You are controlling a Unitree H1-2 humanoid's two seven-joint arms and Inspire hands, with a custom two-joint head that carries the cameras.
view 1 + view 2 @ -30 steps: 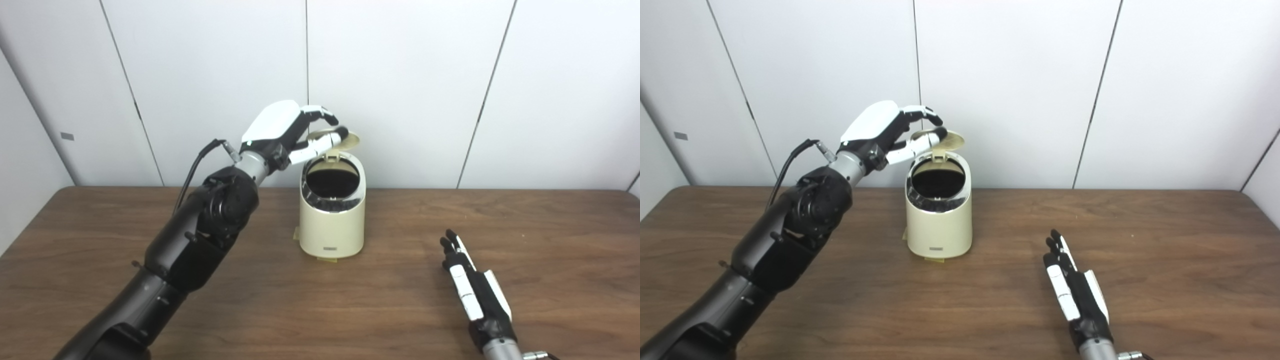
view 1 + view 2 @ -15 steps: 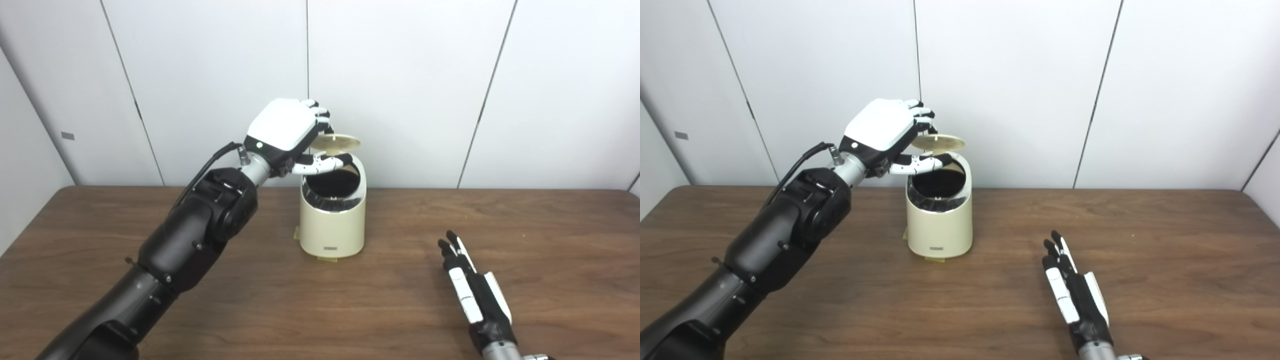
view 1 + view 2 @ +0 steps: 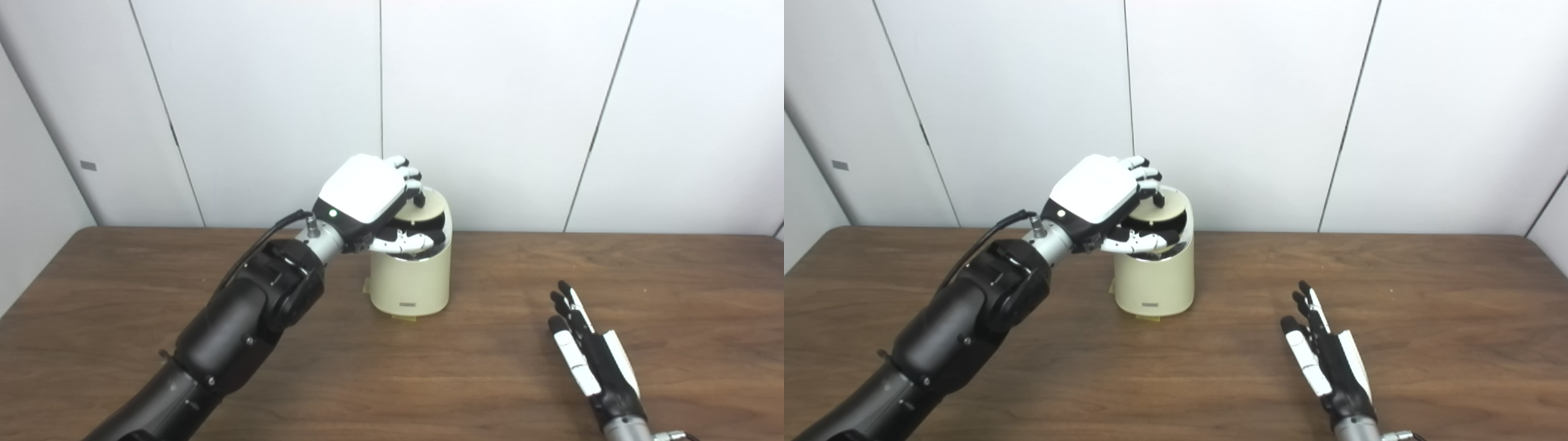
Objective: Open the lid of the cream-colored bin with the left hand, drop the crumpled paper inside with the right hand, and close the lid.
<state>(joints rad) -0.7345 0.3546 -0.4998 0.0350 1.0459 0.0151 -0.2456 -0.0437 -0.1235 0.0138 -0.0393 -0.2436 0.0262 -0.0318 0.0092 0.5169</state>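
The left hand (image 3: 367,199), white-backed with black and white fingers, is seen above the top of the cream-coloured cylindrical bin (image 3: 410,278), which stands upright on the dark brown wooden table (image 3: 478,367) directly below and just beyond that hand. The round cream lid (image 3: 1167,212) is tilted and nearly lowered onto the bin mouth; a dark gap is visible between the lid and the chrome rim (image 3: 409,255) on the near side. The fingers (image 3: 411,184) of the left hand are curled down with their tips resting on the upper face of the lid, while the thumb (image 3: 404,242) is extended underneath, across the dark opening; the lid is thus pushed down from above by the fingers. Whether the thumb touches the underside of the lid cannot be told. The interior of the bin is dark and its contents cannot be made out. A small yellowish tab (image 3: 401,316) is noted under the base of the bin. The right hand (image 3: 591,355), black with white panels, is laid low over the table well to the right of the bin and nearer the robot, with fingers extended, slightly spread and pointed away from the robot; nothing is held in it. Whether it touches the tabletop cannot be determined. Pale grey wall panels (image 3: 490,92) are seen behind the table.
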